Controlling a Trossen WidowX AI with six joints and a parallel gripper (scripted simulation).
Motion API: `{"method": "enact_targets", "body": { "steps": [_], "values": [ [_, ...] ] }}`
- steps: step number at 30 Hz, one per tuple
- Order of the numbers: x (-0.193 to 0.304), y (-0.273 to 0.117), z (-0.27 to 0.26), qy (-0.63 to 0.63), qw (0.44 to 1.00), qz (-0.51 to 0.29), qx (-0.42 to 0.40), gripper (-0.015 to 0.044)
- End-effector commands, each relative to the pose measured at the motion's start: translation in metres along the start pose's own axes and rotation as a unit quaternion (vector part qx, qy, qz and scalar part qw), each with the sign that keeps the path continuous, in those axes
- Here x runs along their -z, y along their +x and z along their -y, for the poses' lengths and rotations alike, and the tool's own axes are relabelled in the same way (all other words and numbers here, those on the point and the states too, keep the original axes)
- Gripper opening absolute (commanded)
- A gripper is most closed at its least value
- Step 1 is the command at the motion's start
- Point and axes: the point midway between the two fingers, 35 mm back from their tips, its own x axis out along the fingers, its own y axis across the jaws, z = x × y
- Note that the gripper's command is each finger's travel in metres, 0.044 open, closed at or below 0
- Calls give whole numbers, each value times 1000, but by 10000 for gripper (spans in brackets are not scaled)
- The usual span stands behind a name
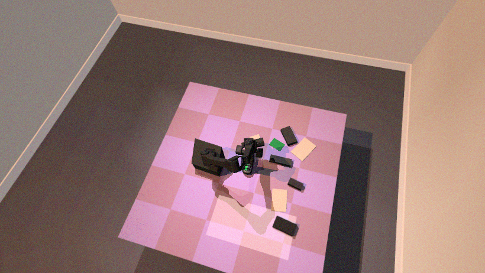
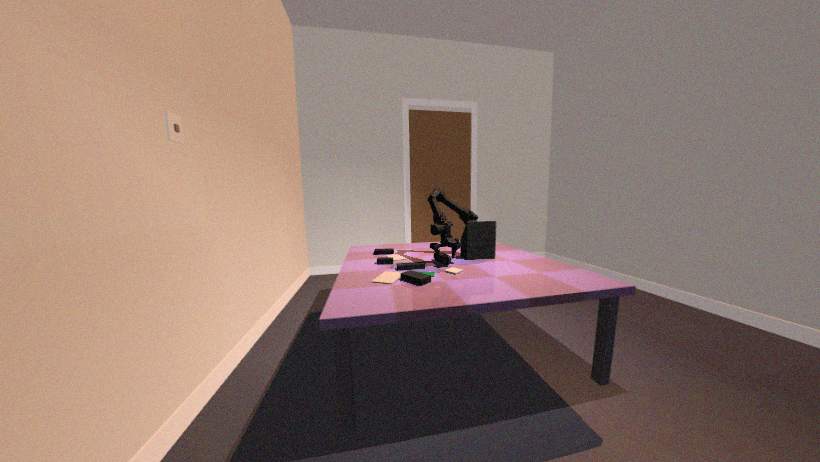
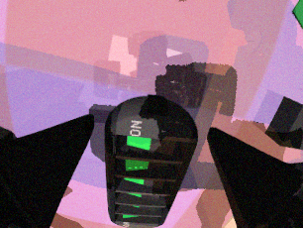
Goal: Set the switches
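Observation:
The dark grey controller unit [image 1: 248, 169] [image 3: 170, 149] lies under my gripper, well out from the arm's base. Its top faces the wrist camera, with the printed ON near its rounded end. Several green switch parts show along the left of its switch row in the wrist view; the farther switches are foreshortened and their exact settings are hard to read. My gripper [image 3: 152, 127] is open, one finger on each side of the unit, with gaps between the fingertips and its sides in that view. The underside label is hidden. Whether the base sits fully flat cannot be told.
A large black box [image 1: 207, 156] [image 2: 479, 239] stands by the arm. Dark modules [image 1: 281, 161] [image 1: 288, 135] [image 1: 296, 184] and a further dark block [image 1: 285, 226] lie around, with cream cards [image 1: 303, 148] [image 1: 279, 200] and a green board [image 1: 277, 144].

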Motion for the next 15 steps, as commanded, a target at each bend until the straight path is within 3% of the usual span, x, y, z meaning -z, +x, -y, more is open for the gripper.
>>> {"method": "enact_targets", "body": {
  "steps": [1,8,15],
  "values": [
    [2,-1,0,0,1000,0,0,440],
    [58,-39,-1,0,1000,-1,0,440],
    [60,-40,-1,0,1000,-1,0,440]
  ]
}}
